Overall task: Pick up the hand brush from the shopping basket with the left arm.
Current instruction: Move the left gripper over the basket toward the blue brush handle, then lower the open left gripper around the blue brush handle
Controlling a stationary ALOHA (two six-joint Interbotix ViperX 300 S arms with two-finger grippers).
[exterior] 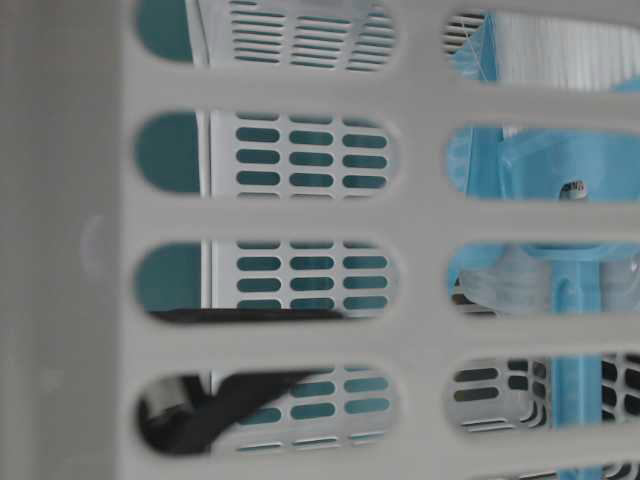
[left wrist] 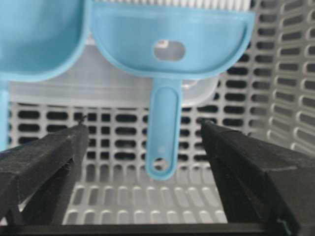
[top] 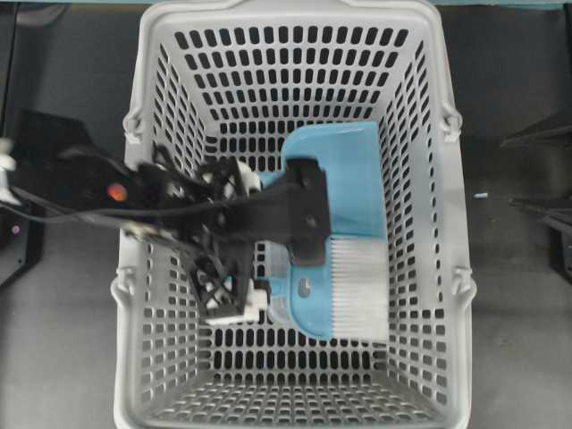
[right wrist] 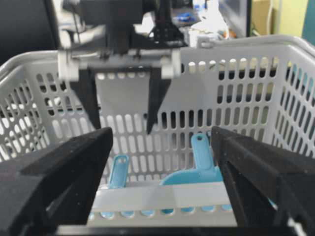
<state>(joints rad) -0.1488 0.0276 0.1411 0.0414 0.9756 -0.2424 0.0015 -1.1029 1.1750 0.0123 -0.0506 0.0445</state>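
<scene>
Inside large light-grey slotted plastic shopping basket [top: 161, 375]: light-blue dustpan [top: 344, 174] beside small light-blue white-bristled hand brush [left wrist: 170, 46], near right wall. Black left gripper [left wrist: 142, 147] spread wide, straddling brush handle, clear gaps either side. Right gripper [right wrist: 162, 162] released, outside rim.

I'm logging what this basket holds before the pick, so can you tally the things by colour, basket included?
Light blue: 2, the hand brush and the dustpan
Light grey: 1, the shopping basket
Clear: 1, the plastic container
Total: 4
</scene>
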